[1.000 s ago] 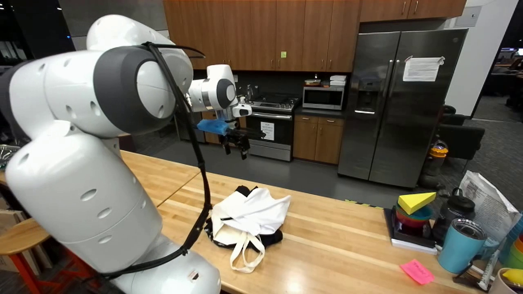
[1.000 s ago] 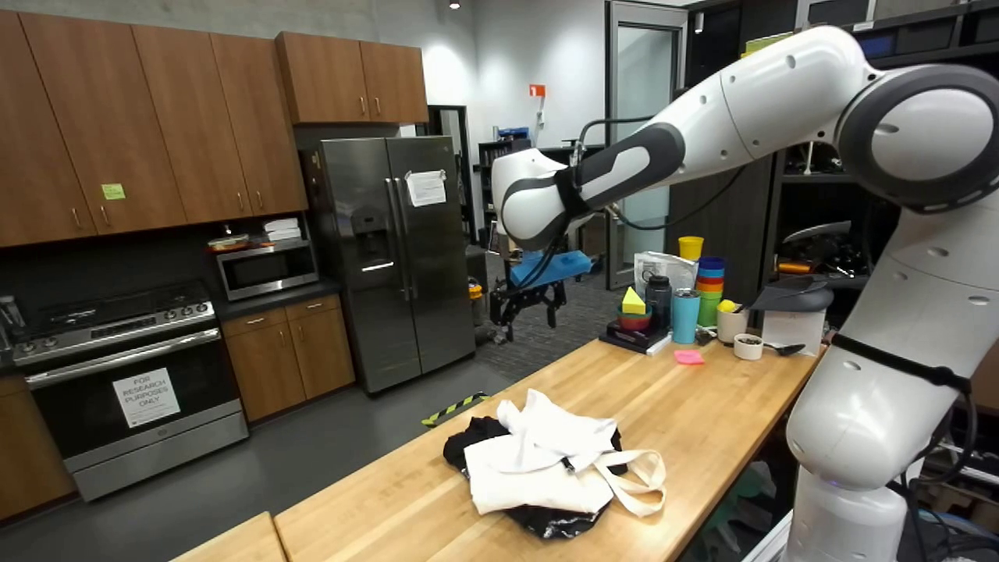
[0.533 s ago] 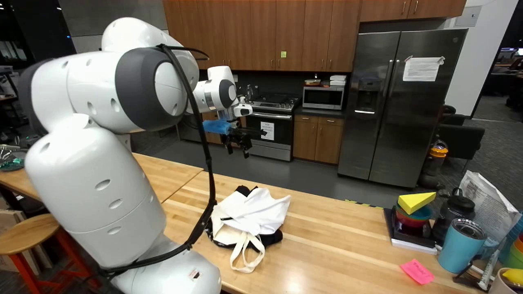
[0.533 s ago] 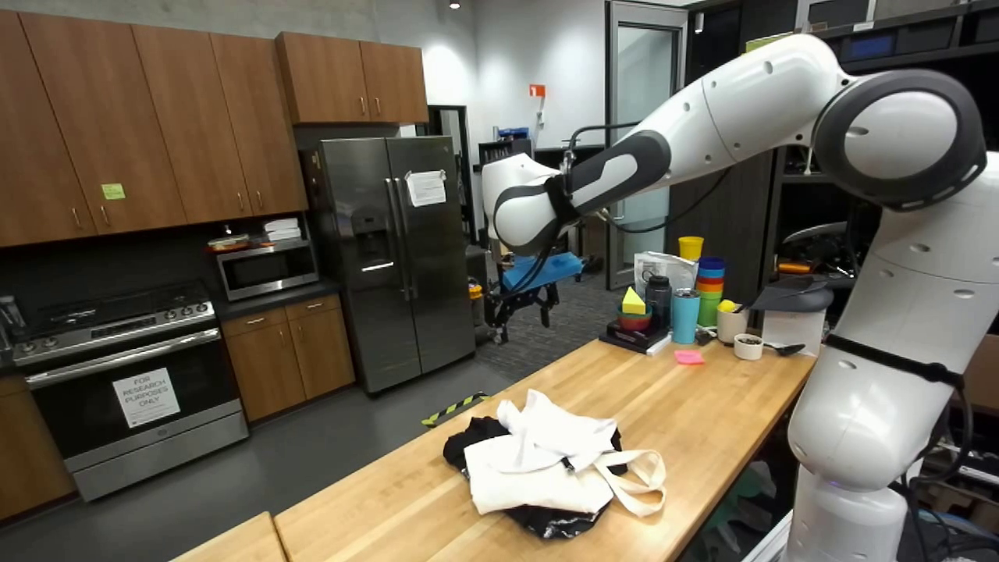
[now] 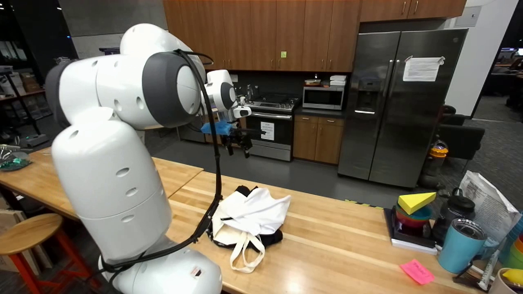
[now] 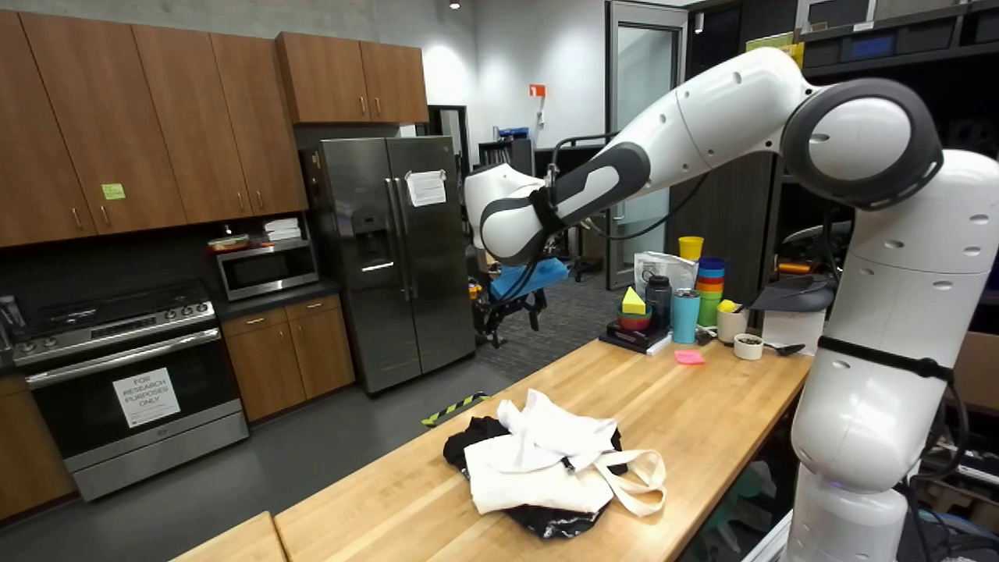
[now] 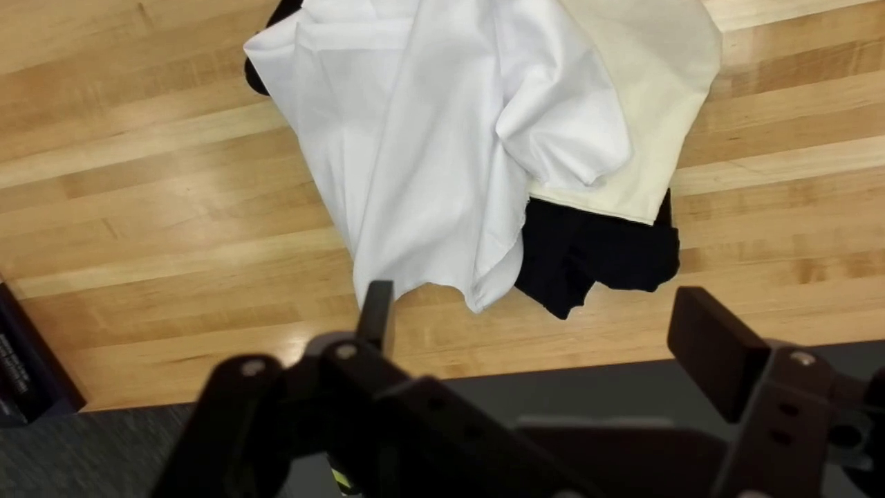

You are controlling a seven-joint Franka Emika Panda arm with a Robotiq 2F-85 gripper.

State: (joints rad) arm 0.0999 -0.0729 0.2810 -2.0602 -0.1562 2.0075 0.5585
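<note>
High over the table (image 6: 679, 406), far side, hangs the gripper (image 6: 516, 332) in an exterior view, the arm (image 6: 730, 105) just swung leftward; wrist view: fingers (image 7: 712, 349) wide apart, white cloth (image 7: 429, 152), cream tote bag (image 7: 646, 104), black fabric (image 7: 608, 249) still ungripped on the table

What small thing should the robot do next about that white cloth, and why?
I'd probably ease the end effector toward the white cloth while lowering it slightly: its fingers stand apart with nothing gripped, it hangs above the level of the table, and in the wrist view most of the cloth shows beyond the fingers.
</note>
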